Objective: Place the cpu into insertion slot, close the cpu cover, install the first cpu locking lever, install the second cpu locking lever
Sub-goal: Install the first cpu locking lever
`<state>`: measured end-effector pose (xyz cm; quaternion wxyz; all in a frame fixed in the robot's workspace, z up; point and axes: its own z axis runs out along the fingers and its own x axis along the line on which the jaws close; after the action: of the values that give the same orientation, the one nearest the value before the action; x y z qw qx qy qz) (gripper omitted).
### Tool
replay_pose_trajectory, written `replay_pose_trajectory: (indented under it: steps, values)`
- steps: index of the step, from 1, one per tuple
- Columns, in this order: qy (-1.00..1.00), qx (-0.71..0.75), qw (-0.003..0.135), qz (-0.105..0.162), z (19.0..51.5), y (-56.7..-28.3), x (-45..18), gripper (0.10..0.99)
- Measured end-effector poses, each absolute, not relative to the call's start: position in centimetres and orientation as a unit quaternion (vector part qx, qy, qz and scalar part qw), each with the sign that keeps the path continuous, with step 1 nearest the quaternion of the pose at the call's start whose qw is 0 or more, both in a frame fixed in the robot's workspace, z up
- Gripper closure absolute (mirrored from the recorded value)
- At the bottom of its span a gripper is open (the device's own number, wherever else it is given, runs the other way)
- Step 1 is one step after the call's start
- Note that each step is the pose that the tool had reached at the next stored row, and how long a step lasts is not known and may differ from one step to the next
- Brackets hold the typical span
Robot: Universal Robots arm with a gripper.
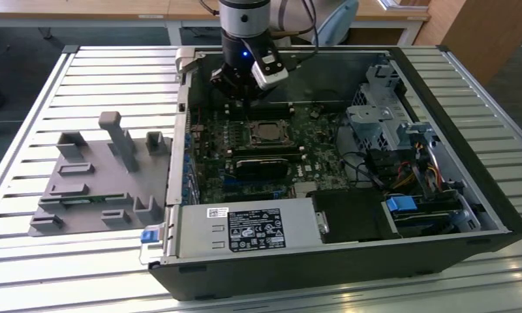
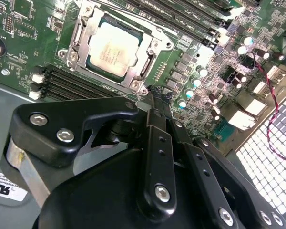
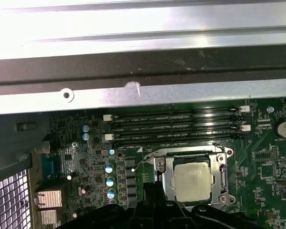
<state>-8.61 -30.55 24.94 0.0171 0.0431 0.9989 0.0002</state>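
Observation:
The cpu (image 2: pixel 113 47) lies flat in the insertion slot (image 2: pixel 136 85) on the green board, its pale metal face showing. The cpu cover (image 2: pixel 81 36), a silvery frame, lies down around it. In the first wrist view the cpu (image 3: pixel 193 181) shows through the cover (image 3: pixel 168 183), and a thin wire lever (image 3: pixel 145 160) sticks out at the socket's corner. My gripper (image 2: pixel 154 95) is shut, its black fingertips together just beside that corner with nothing visible between them. In the exterior view the gripper (image 1: pixel 242 98) hangs inside the case, just behind the cpu (image 1: pixel 265 132).
Long black memory slots (image 3: pixel 176 126) run beside the socket, close to the case's metal wall (image 3: pixel 143 90). A power supply (image 1: pixel 248 228) sits at the case front and a drive cage (image 1: pixel 383 117) on the exterior view's right. A grey fixture (image 1: pixel 96 176) stands on the slatted table.

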Motion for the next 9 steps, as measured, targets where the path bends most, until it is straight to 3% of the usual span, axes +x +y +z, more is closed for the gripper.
replay_pose_trajectory:
  steps: [9]
  values:
    - [0.999, 0.043, 0.017, 0.000, 24.95, -30.55, -8.80, 0.980]
